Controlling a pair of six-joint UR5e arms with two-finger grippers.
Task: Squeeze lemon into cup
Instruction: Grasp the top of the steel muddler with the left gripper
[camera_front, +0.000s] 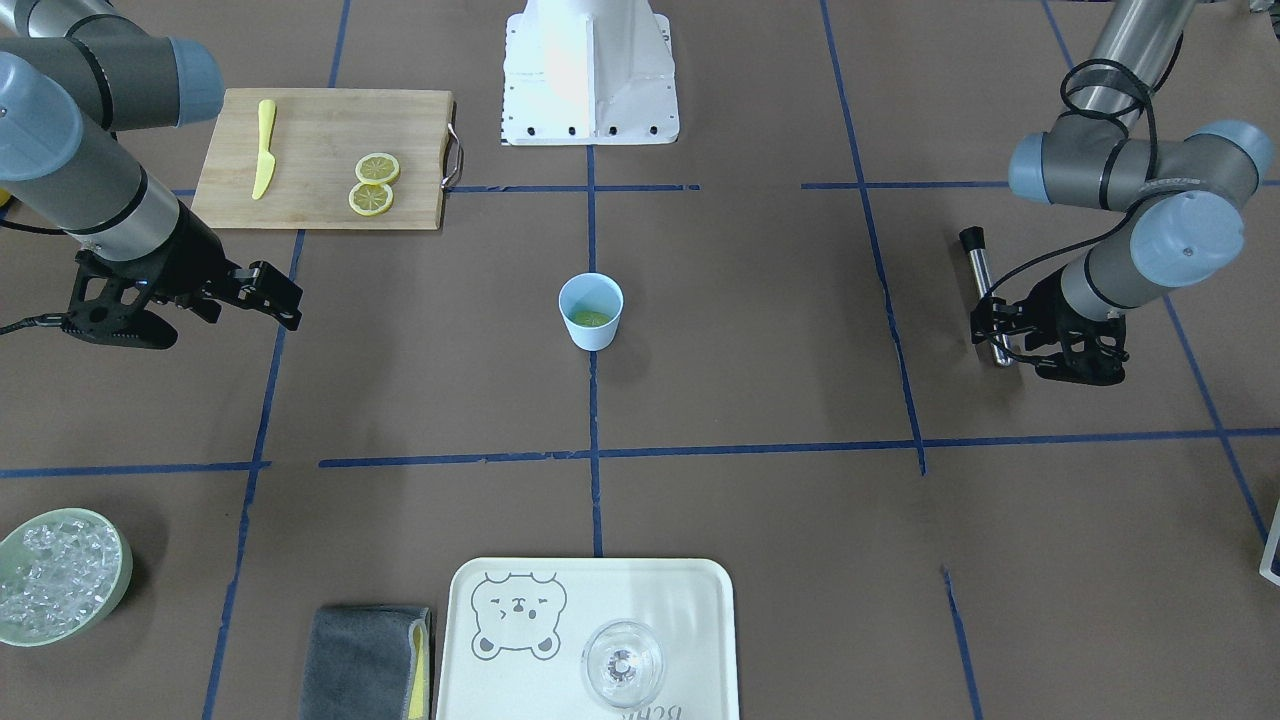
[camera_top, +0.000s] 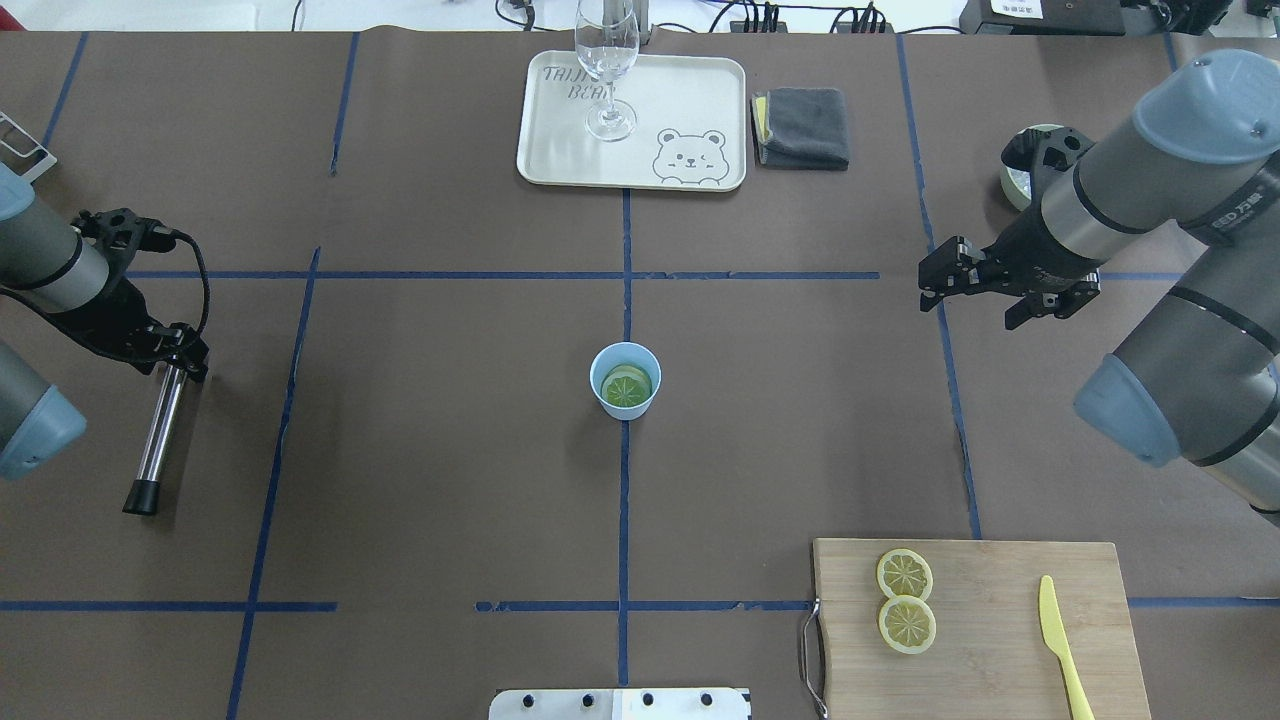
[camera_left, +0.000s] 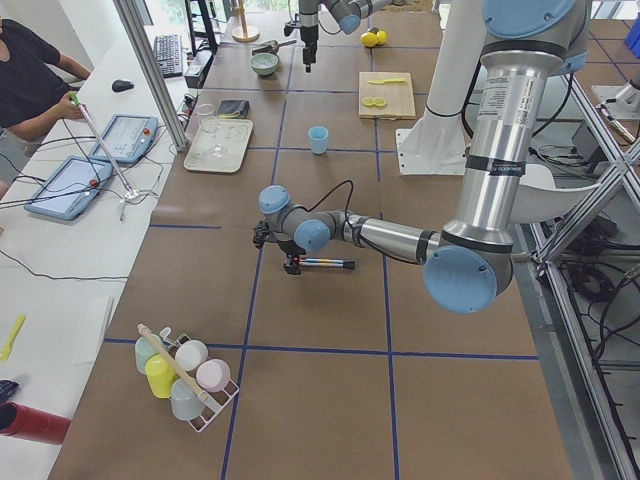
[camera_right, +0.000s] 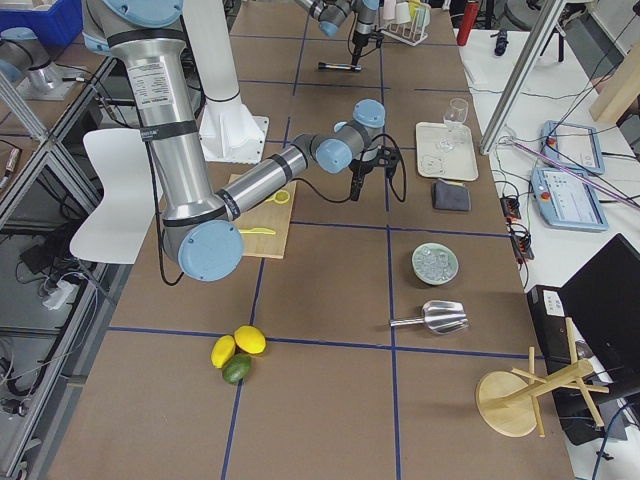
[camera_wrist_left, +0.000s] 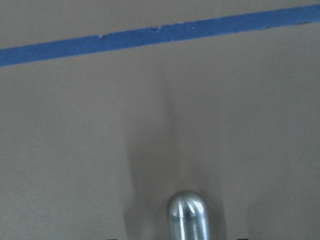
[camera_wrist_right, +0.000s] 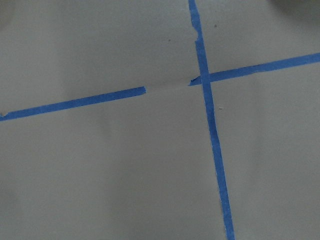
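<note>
A lemon (camera_top: 627, 386) slice is lying inside the cup (camera_top: 625, 380) at table centre. My left gripper (camera_top: 175, 352) is closing around the metal muddler (camera_top: 159, 432); my right gripper (camera_top: 940, 272) is hanging empty, jaws fully open. Pressing looks left to do.

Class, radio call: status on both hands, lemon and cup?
Left hand closing on metal rod. Right hand empty, fully open. Lemon slice in cup. Nothing in the way.
</note>
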